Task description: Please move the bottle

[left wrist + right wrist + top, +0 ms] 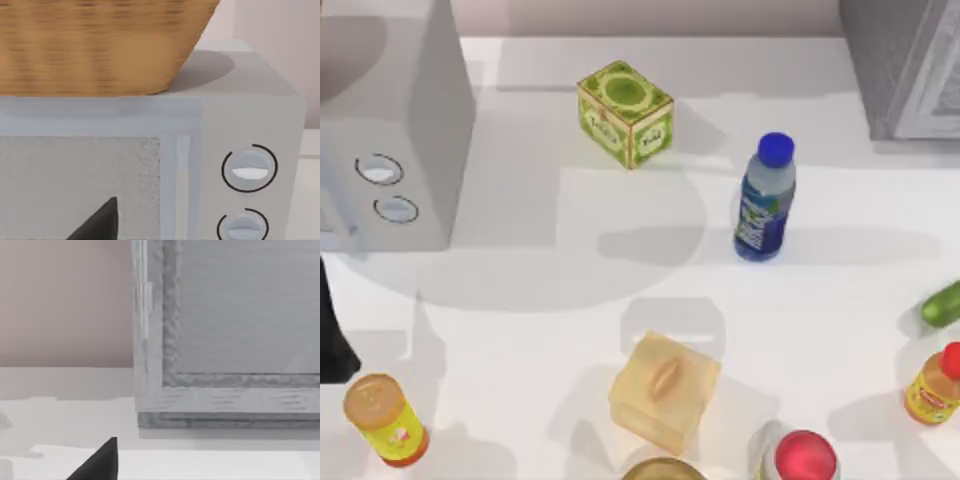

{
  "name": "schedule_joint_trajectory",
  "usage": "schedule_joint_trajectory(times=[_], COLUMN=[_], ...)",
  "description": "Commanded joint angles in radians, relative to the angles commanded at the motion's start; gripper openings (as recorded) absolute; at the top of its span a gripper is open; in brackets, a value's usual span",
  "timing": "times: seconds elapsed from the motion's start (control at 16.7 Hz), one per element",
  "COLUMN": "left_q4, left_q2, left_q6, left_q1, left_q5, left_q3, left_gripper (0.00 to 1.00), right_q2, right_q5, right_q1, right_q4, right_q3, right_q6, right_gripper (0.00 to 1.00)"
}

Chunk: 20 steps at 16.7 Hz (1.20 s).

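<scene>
The bottle (pixel 764 200), clear plastic with a blue screw cap and a blue, green and white label, stands upright right of the table's centre, well apart from the green tea box (pixel 625 113) behind it to the left and from the pale translucent box (pixel 663 390) nearer the front. Nothing touches it, so the task looks to be at its very start: the approach has not begun. The left gripper (pixel 97 222) shows as 1 dark fingertip facing the microwave (pixel 240 170), with a wicker basket (pixel 100 45) sitting on top of that appliance; the right gripper (pixel 97 462) likewise shows 1 dark fingertip, facing a grey cabinet (pixel 225 340) at the table's back right. Whether either pincer is released or clenched cannot be told from these tips. Since the bottle is on the right half, the right arm seems the likelier one to reach it (though nothing yet commits either). The next move calls for swinging over, lowering beside the body below the cap, and keeping clear of the 2 other bottles (pixel 386 420) (pixel 934 384) near the front corners.
</scene>
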<state>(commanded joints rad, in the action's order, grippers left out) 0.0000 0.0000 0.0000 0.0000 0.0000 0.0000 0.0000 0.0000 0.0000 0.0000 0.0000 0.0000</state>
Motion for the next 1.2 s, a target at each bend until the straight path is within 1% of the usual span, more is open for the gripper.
schedule_joint_trajectory(times=[0.24,0.36,0.54,0.72,0.9,1.2], left_q4=[0.000,0.000,0.000,0.000,0.000,0.000], left_q2=[0.000,0.000,0.000,0.000,0.000,0.000], left_q6=[0.000,0.000,0.000,0.000,0.000,0.000], left_q1=[0.000,0.000,0.000,0.000,0.000,0.000], left_q5=[0.000,0.000,0.000,0.000,0.000,0.000], left_q3=[0.000,0.000,0.000,0.000,0.000,0.000], left_gripper=[1.00,1.00,1.00,1.00,1.00,1.00], right_q2=[0.031,0.104,0.290,0.566,0.904,1.463], right_q5=[-0.020,-0.061,-0.153,-0.260,-0.362,-0.490], right_q1=[0.001,0.004,0.013,0.029,0.050,0.092], right_q4=[0.032,0.104,0.274,0.496,0.726,1.046], right_q3=[0.017,0.051,0.123,0.201,0.269,0.343], right_q6=[-0.009,-0.024,-0.047,-0.066,-0.084,-0.118], right_gripper=[1.00,1.00,1.00,1.00,1.00,1.00])
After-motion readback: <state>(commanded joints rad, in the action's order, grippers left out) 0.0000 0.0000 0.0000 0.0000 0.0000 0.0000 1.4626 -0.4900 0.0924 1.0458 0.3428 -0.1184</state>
